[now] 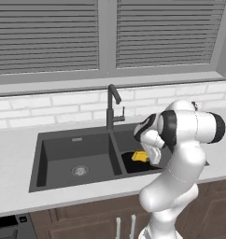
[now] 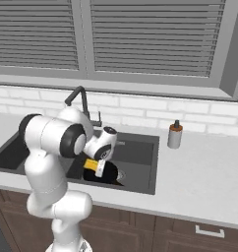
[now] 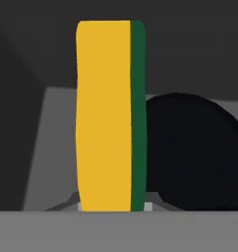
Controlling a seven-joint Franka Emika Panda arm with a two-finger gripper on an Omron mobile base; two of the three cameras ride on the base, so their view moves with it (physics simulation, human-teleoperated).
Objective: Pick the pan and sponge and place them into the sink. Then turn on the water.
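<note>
Yellow sponge [image 3: 110, 115] | clamped in gripper [image 3: 113, 206] | apparently above pan [image 3: 194, 152], sink [image 1: 77, 154]

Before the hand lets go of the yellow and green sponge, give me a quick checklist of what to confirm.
1. Small yellow block sponge with a green layer gripped in the hand: ok, it stands between the fingertips.
2. Sponge over the dark grey double-basin sink: ok, it hangs above the right basin.
3. Round black pan already in the sink: ok, it lies in that basin beneath the sponge.
4. Sponge touching the pan: cannot tell.
5. Water running from the tall dark gooseneck faucet: not ok, no stream visible yet.
6. White soap bottle with a brown pump out of the way: ok, on the counter beside the sink.
</note>
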